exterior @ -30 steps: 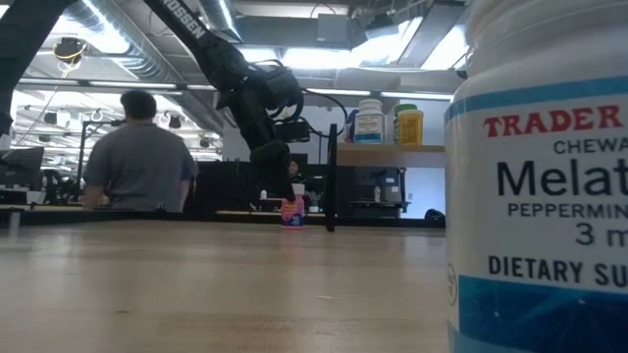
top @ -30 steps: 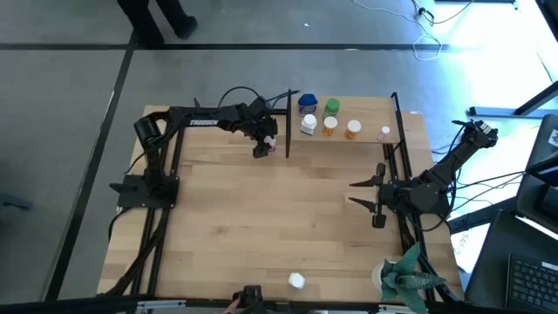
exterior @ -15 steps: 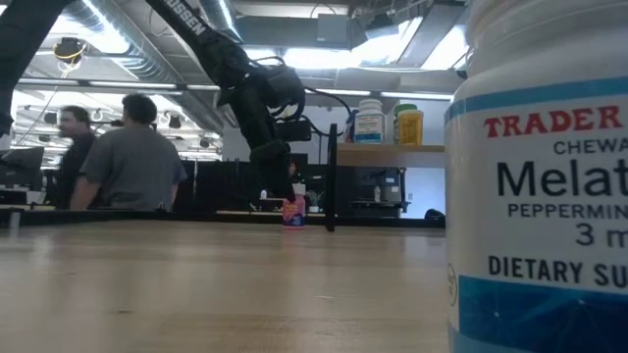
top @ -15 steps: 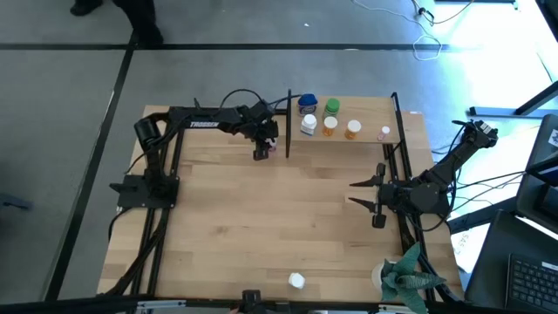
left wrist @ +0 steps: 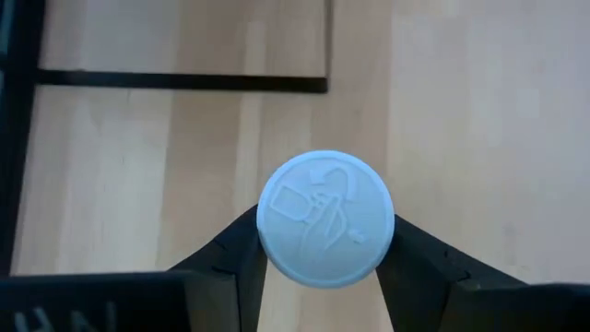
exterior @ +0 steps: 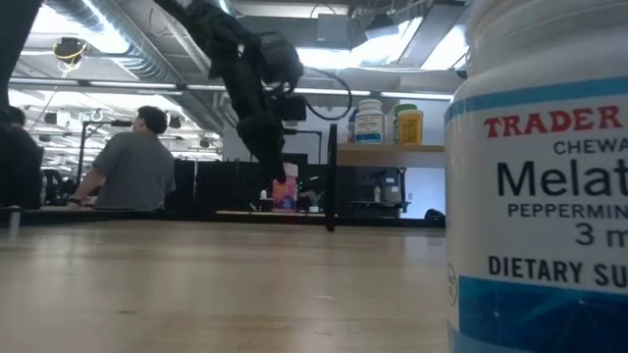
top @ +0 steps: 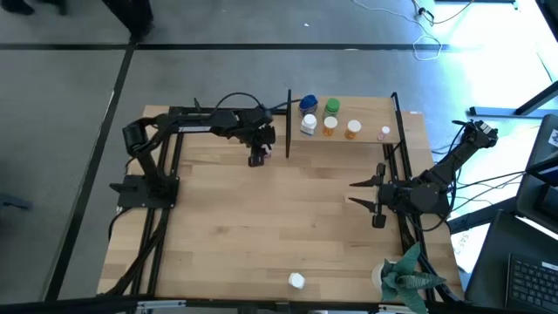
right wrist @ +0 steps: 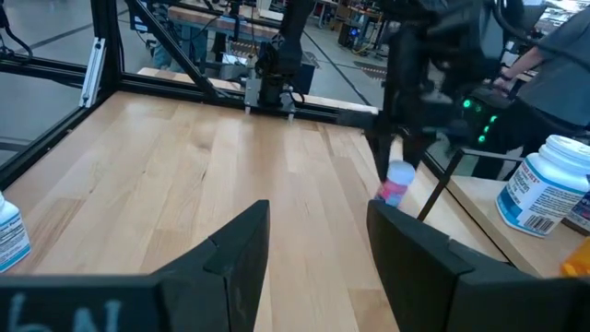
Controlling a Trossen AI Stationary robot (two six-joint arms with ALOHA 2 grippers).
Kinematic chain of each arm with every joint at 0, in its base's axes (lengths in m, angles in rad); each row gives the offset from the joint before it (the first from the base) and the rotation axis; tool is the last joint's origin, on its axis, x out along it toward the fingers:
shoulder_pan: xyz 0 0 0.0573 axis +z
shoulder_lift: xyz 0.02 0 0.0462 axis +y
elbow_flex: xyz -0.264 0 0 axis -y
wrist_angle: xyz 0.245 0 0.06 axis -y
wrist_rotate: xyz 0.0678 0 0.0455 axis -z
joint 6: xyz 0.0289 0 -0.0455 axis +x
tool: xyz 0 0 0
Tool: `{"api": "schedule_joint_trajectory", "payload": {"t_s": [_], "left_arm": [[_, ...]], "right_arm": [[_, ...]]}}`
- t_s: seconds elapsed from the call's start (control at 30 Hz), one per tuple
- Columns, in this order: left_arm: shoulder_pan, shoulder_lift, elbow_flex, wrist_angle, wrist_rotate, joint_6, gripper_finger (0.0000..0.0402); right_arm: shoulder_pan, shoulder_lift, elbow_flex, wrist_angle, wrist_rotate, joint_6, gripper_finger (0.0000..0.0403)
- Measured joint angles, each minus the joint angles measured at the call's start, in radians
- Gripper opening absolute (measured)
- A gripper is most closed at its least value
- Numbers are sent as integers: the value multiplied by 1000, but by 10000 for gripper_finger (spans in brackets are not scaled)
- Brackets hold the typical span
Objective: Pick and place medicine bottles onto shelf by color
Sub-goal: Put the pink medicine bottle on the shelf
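My left gripper (top: 256, 158) is shut on a small pink medicine bottle (exterior: 285, 194) with a white cap (left wrist: 324, 219), just left of the shelf's left black upright (top: 289, 122). The bottle also shows in the right wrist view (right wrist: 395, 183). The shelf (top: 366, 118), a light wood board at the table's far right, carries several bottles: blue-capped (top: 307, 105), green (top: 332, 107), white (top: 309, 126), orange (top: 330, 126). A white bottle (top: 296, 280) stands on its base near the front edge. My right gripper (top: 362, 194) waits open at the right. My left gripper pinches the pink bottle between its two fingers (left wrist: 230, 258), one on each side at the white cap's rim (left wrist: 265, 235). The fingers come from above, slanting down. The bottle hangs about upright below them, clear of the table.
A green paper-like plant (top: 410, 275) lies at the near right corner. The white bottle's label fills the right of the low view (exterior: 540, 196). A standing person (exterior: 137, 167) shows in the room beyond. Bare tabletop (top: 261, 227) lies between the arms.
My left gripper has risen and drawn a little toward the table's left and near edges, away from the shelf's upright. The pink bottle, which stood on the table, has gone up with it and now hangs clear of the wood.
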Motion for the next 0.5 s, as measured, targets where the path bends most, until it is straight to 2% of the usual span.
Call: {"api": "schedule_joint_trajectory", "payload": {"t_s": [0.2, 0.37, 0.5], "left_arm": [[-53, -101, 0, -74, -5, -56, 154], [-133, -180, 0, -146, -87, -110, 154], [-212, -236, 0, -170, -103, -174, 154]], "right_arm": [[0, 0, 0, 0, 0, 0, 186], [0, 0, 0, 0, 0, 0, 186], [0, 0, 0, 0, 0, 0, 186]]}}
